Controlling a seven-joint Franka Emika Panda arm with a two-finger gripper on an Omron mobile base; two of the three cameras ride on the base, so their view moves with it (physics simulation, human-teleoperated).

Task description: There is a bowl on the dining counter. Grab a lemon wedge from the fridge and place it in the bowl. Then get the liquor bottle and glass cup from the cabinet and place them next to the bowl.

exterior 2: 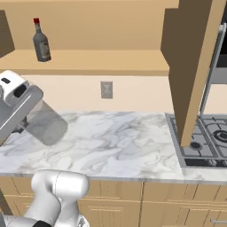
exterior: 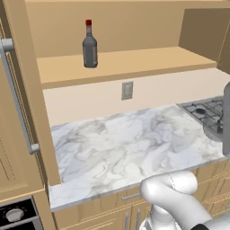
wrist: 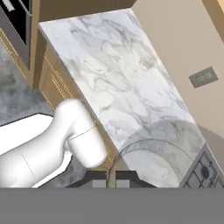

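Fingers [wrist: 111,179] clenched on clear glass cup [exterior 2: 46,124], carried above marble worktop [exterior 2: 119,137]. Dark red-capped liquor bottle [exterior: 90,45] on shelf, unfetched.

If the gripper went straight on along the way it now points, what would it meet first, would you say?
Probably the marble countertop; the gripper, shut on the glass cup's rim, looks down onto it past the glass. Depth is unclear.
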